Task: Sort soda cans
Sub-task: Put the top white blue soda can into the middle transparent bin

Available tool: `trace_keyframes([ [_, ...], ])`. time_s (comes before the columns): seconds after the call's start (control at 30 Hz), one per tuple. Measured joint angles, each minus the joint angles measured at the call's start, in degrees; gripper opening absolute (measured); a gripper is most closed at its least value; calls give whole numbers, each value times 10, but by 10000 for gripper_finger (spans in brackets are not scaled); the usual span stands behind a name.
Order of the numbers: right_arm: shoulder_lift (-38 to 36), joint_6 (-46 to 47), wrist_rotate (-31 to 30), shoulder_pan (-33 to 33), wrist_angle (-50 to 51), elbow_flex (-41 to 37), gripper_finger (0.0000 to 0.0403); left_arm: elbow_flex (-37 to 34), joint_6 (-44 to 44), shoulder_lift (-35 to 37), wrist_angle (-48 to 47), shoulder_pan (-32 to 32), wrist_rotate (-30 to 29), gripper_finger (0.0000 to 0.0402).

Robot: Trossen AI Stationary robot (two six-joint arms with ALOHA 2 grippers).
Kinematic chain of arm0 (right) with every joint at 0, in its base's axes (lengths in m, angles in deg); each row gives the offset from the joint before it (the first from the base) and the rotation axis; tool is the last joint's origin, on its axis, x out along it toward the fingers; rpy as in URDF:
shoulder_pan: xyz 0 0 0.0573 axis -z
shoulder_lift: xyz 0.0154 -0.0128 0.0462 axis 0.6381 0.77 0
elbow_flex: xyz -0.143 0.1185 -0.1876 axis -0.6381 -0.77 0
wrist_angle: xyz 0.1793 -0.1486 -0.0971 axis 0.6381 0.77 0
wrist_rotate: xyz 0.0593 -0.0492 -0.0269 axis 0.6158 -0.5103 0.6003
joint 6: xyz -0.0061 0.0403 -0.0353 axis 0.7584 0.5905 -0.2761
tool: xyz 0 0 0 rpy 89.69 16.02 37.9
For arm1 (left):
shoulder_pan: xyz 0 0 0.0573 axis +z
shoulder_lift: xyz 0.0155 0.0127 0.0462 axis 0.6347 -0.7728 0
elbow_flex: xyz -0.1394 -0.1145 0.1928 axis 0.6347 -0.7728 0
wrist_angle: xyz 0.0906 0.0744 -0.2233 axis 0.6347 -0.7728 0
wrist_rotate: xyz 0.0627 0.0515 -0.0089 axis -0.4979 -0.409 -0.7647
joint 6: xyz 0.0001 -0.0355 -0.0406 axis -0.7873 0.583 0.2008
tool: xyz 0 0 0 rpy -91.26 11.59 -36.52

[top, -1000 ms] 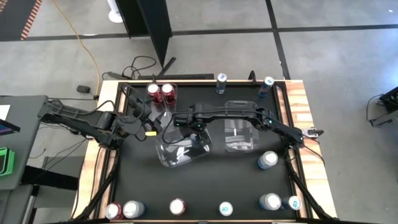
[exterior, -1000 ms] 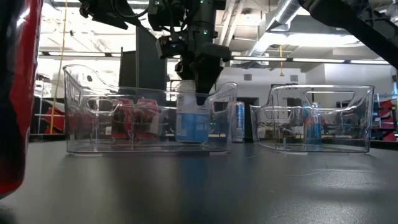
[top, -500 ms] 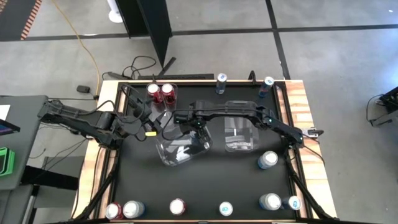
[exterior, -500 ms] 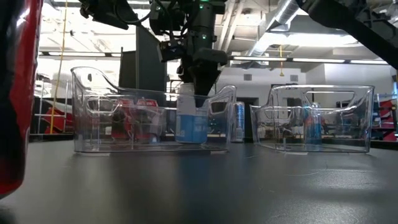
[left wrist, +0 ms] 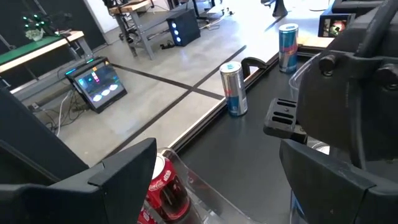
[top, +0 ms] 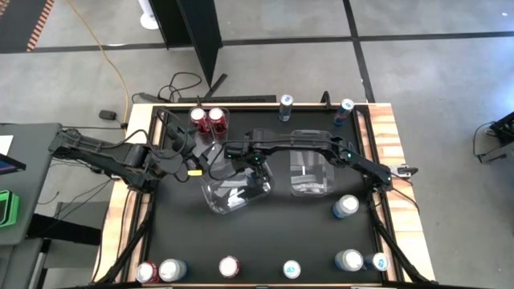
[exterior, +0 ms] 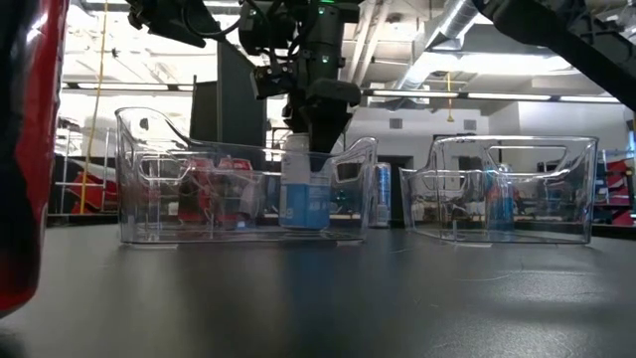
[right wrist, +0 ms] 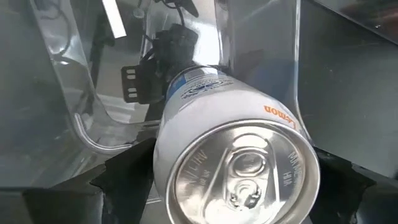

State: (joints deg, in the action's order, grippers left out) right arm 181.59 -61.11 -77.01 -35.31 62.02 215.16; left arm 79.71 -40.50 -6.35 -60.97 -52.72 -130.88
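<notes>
A silver-white and light blue soda can [exterior: 304, 189] stands upright on the floor of the middle clear bin [top: 233, 191]. My right gripper [top: 254, 163] points down over it, open, with a finger on either side of the can's top [right wrist: 239, 171]. My left gripper [top: 189, 163] hangs open and holds nothing, just left of that bin. Beside it is the far-left bin [top: 210, 135], which holds two red cans [top: 207, 120]. A red can [left wrist: 165, 186] shows close to its fingers. My right gripper comes from above, its fingers [right wrist: 127, 174] at the two sides of the can's upper wall [right wrist: 186, 124]. Whether they touch the wall I cannot tell. The can stands upright on the bin's floor.
A second clear bin [top: 309, 172] stands right of the middle one. Two slim blue cans [top: 286, 102] [top: 347, 105] stand at the far edge. A silver can [top: 345, 206] is at the right. Several more cans [top: 229, 266] line the near edge.
The middle bin's left end has shifted a little toward the table's right, and the can inside it has stayed upright under my right gripper.
</notes>
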Motion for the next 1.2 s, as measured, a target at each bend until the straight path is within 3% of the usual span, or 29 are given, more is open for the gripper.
trace_keyframes([
  [1.2,-41,-23,-36,-1,-12,15,373,0,6,0,-10,0,0,335],
])
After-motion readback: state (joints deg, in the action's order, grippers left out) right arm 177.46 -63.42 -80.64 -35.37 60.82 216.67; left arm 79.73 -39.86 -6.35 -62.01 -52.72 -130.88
